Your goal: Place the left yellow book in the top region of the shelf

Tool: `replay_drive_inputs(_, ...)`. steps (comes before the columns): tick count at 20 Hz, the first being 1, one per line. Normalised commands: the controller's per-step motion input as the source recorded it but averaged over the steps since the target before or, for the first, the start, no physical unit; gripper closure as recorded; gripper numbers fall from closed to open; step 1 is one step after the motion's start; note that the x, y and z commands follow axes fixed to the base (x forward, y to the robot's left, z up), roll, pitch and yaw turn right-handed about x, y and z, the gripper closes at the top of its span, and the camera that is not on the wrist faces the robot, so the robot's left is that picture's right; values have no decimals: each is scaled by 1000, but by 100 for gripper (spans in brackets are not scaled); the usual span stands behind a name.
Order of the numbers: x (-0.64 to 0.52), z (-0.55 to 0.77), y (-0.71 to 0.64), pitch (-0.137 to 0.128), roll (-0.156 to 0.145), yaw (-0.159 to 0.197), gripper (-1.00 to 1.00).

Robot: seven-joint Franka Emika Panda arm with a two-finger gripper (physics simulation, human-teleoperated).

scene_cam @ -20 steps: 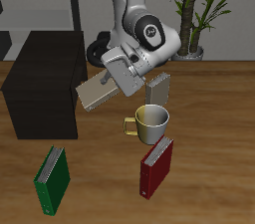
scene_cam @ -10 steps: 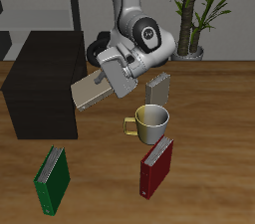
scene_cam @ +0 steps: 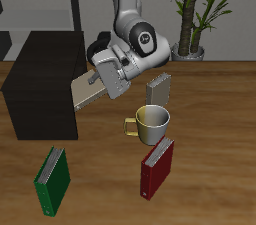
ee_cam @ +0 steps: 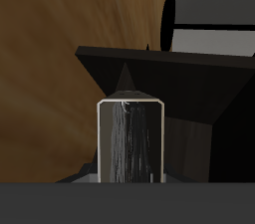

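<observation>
Exterior view, from one side across: the black shelf (scene_cam: 42, 81) stands just beside the gripper (scene_cam: 103, 82), which pinches the left yellow book (scene_cam: 88, 90) and carries it tilted in the air, its far end reaching the shelf's upper edge. Below the gripper a green book (scene_cam: 53, 178) stands near the table's front edge; past it come a yellow mug (scene_cam: 152, 123), a dark red book (scene_cam: 157, 165) and the other yellow book (scene_cam: 158, 88).
</observation>
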Motion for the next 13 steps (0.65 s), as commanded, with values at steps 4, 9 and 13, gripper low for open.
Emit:
replay_drive_inputs(4,-145,231,-268,-20,-58,-30,100)
replay_drive_inputs(9,-96,151,-245,-28,-57,-21,100)
replay_drive_inputs(13,-5,94,-138,-17,-23,-13,100)
